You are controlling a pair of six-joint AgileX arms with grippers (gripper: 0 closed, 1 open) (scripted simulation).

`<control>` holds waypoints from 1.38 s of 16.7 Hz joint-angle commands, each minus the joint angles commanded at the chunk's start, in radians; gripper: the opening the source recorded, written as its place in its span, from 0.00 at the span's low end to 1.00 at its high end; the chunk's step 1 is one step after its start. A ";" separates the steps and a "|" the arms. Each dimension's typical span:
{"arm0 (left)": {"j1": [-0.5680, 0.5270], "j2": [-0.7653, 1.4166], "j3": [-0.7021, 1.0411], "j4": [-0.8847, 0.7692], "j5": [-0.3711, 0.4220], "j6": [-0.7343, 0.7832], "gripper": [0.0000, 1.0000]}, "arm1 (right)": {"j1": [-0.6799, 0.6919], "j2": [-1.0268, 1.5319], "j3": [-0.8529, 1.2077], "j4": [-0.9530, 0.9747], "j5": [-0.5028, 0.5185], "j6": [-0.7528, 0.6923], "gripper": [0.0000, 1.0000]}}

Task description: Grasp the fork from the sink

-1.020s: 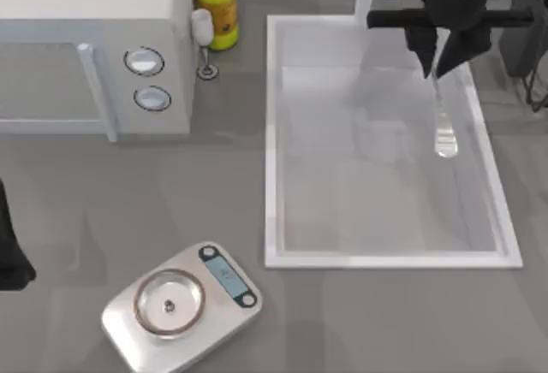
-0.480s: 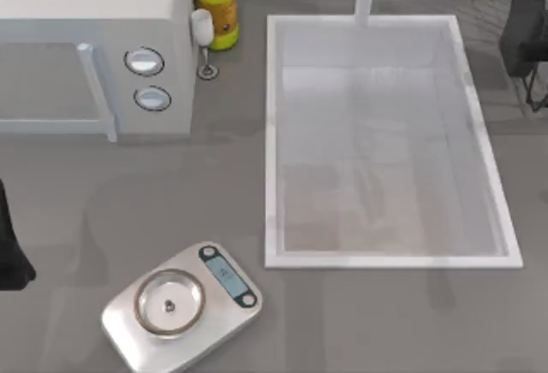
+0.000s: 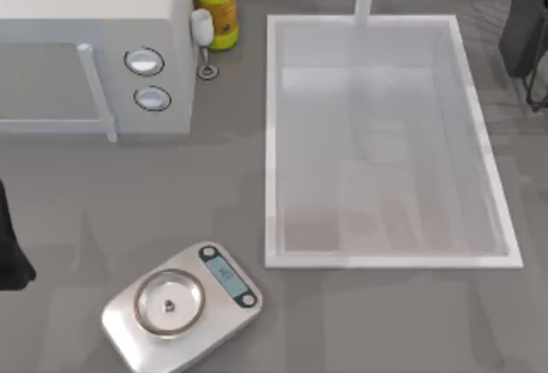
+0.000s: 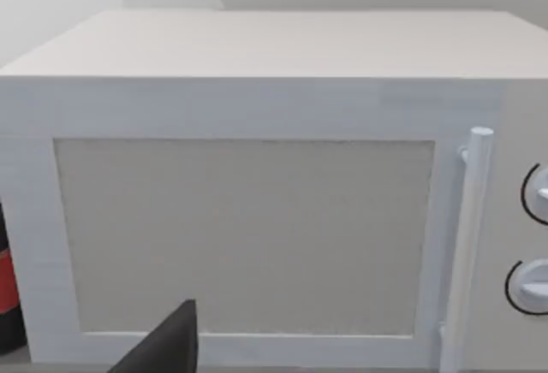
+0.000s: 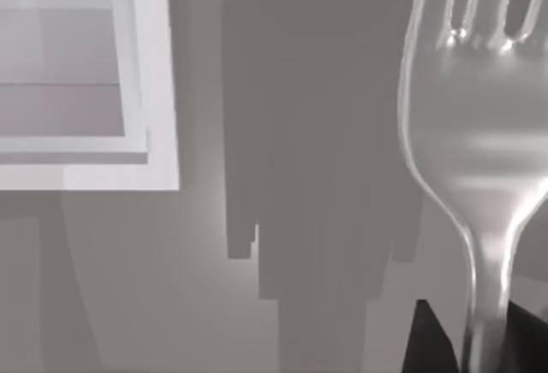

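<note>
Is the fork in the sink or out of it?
Out: the fork hangs over grey countertop beside the sink, its handle between the right gripper fingers.

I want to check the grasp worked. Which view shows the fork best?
The right wrist view: the fork hangs close to the lens, tines and neck plain, its handle running down between the right gripper's dark fingers. The top view gives the sink without a fork lying in it. The left wrist view faces the microwave.

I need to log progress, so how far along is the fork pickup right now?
Done: the sink basin holds no fork in the top view. In hand: the fork sits clamped in the right gripper, above the grey countertop beside the sink. Left: nothing obvious. The left arm is parked facing the microwave.
</note>
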 joint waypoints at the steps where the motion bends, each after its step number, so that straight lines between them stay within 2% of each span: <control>1: 0.000 0.000 0.000 0.000 0.000 0.000 1.00 | 0.000 0.000 0.000 0.000 0.000 0.000 0.00; 6: 0.000 0.000 0.000 0.000 0.000 0.000 1.00 | 0.001 0.017 -0.036 0.028 -0.004 0.001 0.00; 13: 0.000 0.000 0.000 0.000 0.000 0.000 1.00 | 0.019 0.065 -0.277 0.287 -0.021 -0.004 0.00; 17: 0.000 0.000 0.000 0.000 0.000 0.000 1.00 | 0.009 0.072 -0.348 0.412 -0.003 0.003 0.00; 22: 0.000 0.000 0.000 0.000 0.000 0.000 1.00 | 0.004 0.072 -0.354 0.426 0.000 0.005 0.00; 23: 0.000 0.000 0.000 0.000 0.000 0.000 1.00 | 0.004 0.072 -0.354 0.426 0.000 0.005 0.08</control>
